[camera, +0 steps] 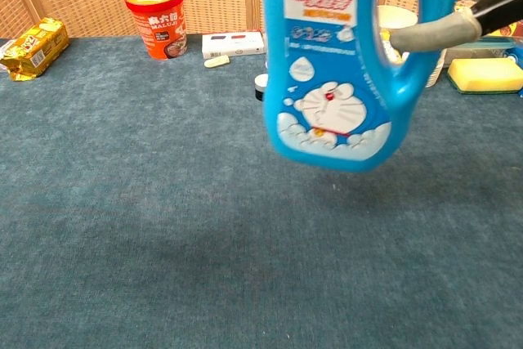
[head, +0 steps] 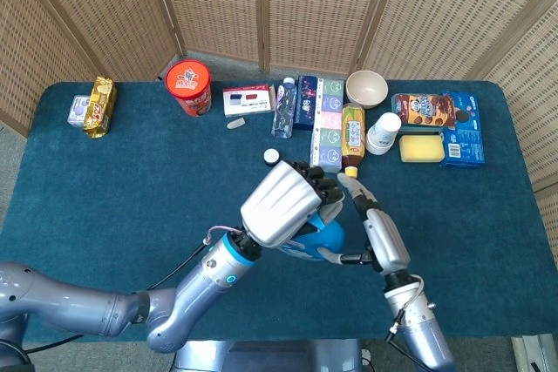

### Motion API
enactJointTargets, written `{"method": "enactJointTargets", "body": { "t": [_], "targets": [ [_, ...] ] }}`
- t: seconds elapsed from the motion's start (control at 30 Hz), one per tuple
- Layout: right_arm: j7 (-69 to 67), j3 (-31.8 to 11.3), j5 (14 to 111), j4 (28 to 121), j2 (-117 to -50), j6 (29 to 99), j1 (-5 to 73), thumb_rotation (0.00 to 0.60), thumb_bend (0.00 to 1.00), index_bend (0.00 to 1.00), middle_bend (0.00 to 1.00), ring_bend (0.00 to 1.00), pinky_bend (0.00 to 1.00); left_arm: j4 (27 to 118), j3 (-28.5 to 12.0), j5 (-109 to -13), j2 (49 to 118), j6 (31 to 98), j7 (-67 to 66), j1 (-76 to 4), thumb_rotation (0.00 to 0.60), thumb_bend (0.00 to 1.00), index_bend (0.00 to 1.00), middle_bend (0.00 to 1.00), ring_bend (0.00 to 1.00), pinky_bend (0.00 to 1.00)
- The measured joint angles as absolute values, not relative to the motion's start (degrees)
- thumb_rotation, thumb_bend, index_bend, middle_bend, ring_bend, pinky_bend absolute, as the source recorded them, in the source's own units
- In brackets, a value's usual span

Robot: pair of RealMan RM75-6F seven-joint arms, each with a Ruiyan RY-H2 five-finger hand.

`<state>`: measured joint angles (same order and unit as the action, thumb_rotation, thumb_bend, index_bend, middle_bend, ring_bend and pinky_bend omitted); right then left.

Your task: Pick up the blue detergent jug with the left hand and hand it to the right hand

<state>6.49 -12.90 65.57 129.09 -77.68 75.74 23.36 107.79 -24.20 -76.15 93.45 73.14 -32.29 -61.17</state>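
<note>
The blue detergent jug [camera: 339, 63] hangs clear above the blue table cloth [head: 131, 180], near the front middle, gripped from above by the left hand [head: 283, 202] with its fingers wrapped round the top, while the right hand [head: 375, 228] sits just beside it, fingers spread and one fingertip [camera: 425, 34] touching the handle without closing on it. It looks a stiff, smooth plastic bottle, likely weighty if full and a bit slippery, so I'd say the handle loop is the place for the right hand to take it. Behind stand a brown sauce bottle [head: 352, 138], a stack of white paper cups, a yellow sponge [camera: 485, 73] and a red cup [camera: 155, 20], all well back and nothing really blocking.
</note>
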Motion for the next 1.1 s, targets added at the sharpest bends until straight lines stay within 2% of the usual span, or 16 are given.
{"method": "enactJointTargets", "body": {
  "t": [0.43, 0.63, 0.77, 0.9, 0.97, 1.03, 1.1],
  "targets": [
    [6.6, -13.1, 65.3, 128.0, -78.2, 75.1, 23.8, 0.6, 0.08, 0.0, 0.09, 0.0, 0.0, 109.2, -24.7, -75.6, 94.1, 73.2, -29.9, -61.0, 0.6, 0.46, 0.76, 0.75, 0.69, 0.78],
    [9.1, -13.6, 65.0, 128.2, -81.8, 77.6, 24.1, 0.6, 0.09, 0.0, 0.11, 0.0, 0.0, 109.1, -25.0, -75.5, 96.9, 74.5, -29.6, -61.3, 0.6, 0.46, 0.76, 0.75, 0.69, 0.78],
    [10.3, -14.4, 64.0, 128.5, -83.7, 78.9, 24.4, 0.6, 0.14, 0.0, 0.16, 0.02, 0.01, 109.2, -25.1, -75.8, 98.0, 75.0, -29.8, -61.5, 0.6, 0.46, 0.76, 0.75, 0.69, 0.78],
    [10.7, -14.7, 64.2, 128.4, -85.5, 79.9, 24.6, 0.6, 0.21, 0.03, 0.28, 0.14, 0.13, 108.8, -25.1, -76.3, 98.8, 75.4, -29.6, -61.6, 0.6, 0.46, 0.76, 0.75, 0.69, 0.78],
    [10.3, -14.9, 64.4, 128.3, -86.1, 80.3, 24.5, 0.6, 0.28, 0.12, 0.39, 0.24, 0.23, 108.7, -25.1, -76.4, 99.0, 75.4, -29.7, -61.6, 0.6, 0.46, 0.76, 0.75, 0.69, 0.78],
    [9.9, -15.1, 64.4, 128.3, -86.3, 80.2, 24.5, 0.6, 0.4, 0.3, 0.55, 0.38, 0.41, 108.6, -25.2, -76.5, 99.0, 75.5, -29.7, -61.5, 0.6, 0.46, 0.76, 0.75, 0.69, 0.78],
    [9.5, -15.0, 64.3, 128.5, -86.1, 80.0, 24.5, 0.6, 0.49, 0.45, 0.67, 0.49, 0.55, 108.5, -25.3, -76.6, 99.0, 75.6, -29.8, -61.4, 0.6, 0.46, 0.76, 0.75, 0.69, 0.78]
  ]
}}
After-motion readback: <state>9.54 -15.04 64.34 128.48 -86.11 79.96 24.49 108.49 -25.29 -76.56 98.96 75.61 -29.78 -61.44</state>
